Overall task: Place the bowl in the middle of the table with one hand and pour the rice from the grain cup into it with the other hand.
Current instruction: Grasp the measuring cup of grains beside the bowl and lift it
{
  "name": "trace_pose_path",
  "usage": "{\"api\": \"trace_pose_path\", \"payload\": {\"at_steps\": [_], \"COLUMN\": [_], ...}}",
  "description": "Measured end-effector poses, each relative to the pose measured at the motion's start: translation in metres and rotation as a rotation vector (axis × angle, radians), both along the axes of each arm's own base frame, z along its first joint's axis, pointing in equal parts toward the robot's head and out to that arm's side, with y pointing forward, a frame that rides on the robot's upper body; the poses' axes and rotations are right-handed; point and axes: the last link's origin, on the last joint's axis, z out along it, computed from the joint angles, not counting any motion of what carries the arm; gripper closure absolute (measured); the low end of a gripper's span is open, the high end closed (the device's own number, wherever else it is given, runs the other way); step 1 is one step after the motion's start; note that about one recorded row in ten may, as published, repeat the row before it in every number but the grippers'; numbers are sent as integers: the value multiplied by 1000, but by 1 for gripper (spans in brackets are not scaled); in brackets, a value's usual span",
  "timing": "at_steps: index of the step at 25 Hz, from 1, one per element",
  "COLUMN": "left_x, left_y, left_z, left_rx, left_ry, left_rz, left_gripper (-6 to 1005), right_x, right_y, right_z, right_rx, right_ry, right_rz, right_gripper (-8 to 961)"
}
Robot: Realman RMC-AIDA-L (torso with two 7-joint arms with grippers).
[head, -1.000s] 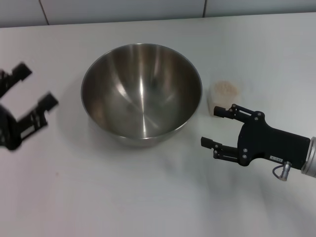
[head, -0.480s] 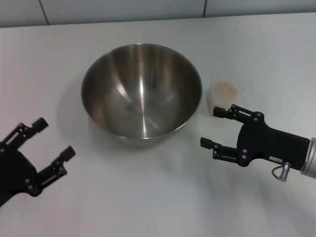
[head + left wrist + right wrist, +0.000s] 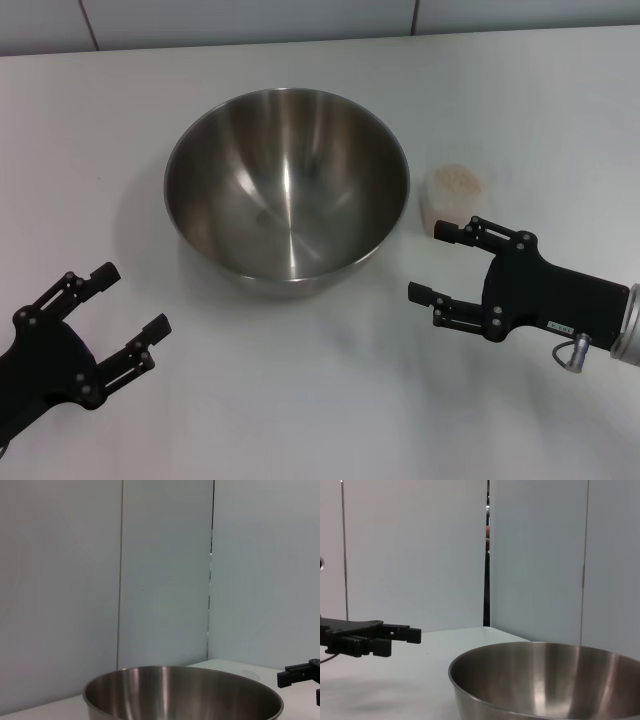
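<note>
The steel bowl [image 3: 287, 189] stands empty in the middle of the white table [image 3: 320, 400]; it also shows in the left wrist view [image 3: 180, 692] and the right wrist view [image 3: 550, 680]. The clear grain cup [image 3: 452, 193] with rice [image 3: 459, 179] inside stands just right of the bowl. My right gripper [image 3: 432, 262] is open and empty, in front of the cup and right of the bowl. My left gripper [image 3: 130, 300] is open and empty at the front left, clear of the bowl.
A pale panelled wall [image 3: 160, 570] runs behind the table's far edge. In the right wrist view the left gripper [image 3: 395, 637] shows farther off beyond the bowl.
My left gripper has come down lower over the front left of the table. The right gripper, bowl and cup have stayed put.
</note>
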Motion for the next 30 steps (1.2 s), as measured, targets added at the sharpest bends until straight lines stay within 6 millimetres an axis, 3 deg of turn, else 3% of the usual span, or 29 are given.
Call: {"api": "trace_pose_path", "payload": {"at_steps": [8,12,13,15,18,25,30], "left_x": [0,1,1,1,0,-1,-1], "left_y": [0,0,0,0,0,1,-1], "left_z": [0,0,0,1,2,4,4], "left_rx": [1,4,4,3,0,5,7], "left_ry": [-3,-6,-9,-11,-16,-16,-21], "left_rz": [2,2,1,3,8,9,10], "left_gripper": [191,191,191,191,191,191,191], "right_x": [0,3,5,7,13,24,31], "right_y": [-2,-21,-30,-34,-40,-35,-32], "right_z": [-1,-5,-7,-8,-16,-27,-26], "right_rx": [3,140,244,299,460,576,626], "right_ry": [13,95,140,157,185,164,132], "right_rz": [-8,-51,-106,-140,-321,-556,-629], "right_gripper": [174,175,175,175,175,176,177]}}
